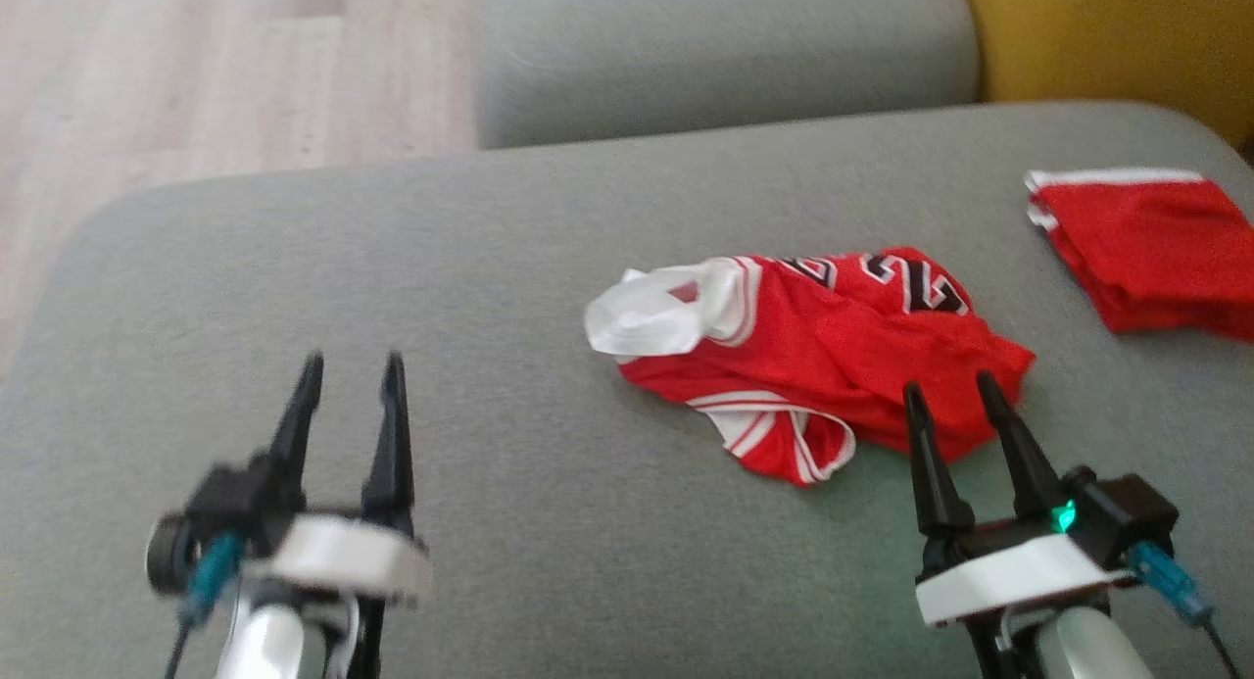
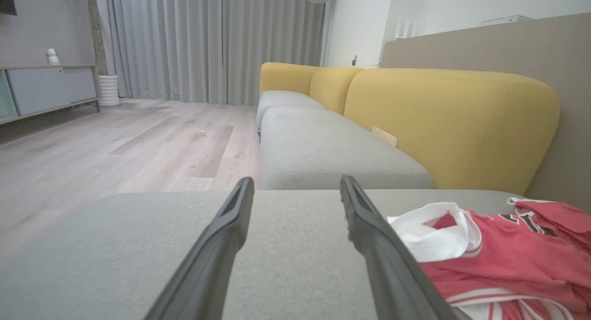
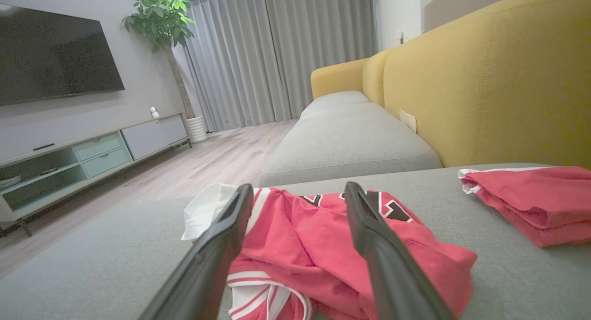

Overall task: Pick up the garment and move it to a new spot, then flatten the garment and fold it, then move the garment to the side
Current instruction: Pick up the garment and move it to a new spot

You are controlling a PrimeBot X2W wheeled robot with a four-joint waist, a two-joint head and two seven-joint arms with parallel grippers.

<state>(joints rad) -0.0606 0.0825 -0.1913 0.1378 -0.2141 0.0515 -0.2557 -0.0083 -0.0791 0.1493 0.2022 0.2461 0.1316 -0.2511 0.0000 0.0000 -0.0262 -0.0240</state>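
A crumpled red jersey (image 1: 833,351) with white trim and black numbers lies on the grey sofa cushion (image 1: 490,297), right of centre. It also lies at the right of the left wrist view, jersey (image 2: 498,260), and straight ahead in the right wrist view, jersey (image 3: 323,246). My right gripper (image 1: 948,387) is open, its tips at the jersey's near edge, nothing between the fingers. My left gripper (image 1: 353,365) is open over bare cushion, well to the jersey's left. Both sets of dark fingers stand apart: left gripper (image 2: 295,184), right gripper (image 3: 299,190).
A folded red garment (image 1: 1146,248) lies at the cushion's far right, folded garment (image 3: 531,200). A yellow backrest (image 3: 489,89) runs along the right. A second grey cushion (image 1: 725,52) lies beyond, and wood floor (image 1: 196,81) drops off to the left.
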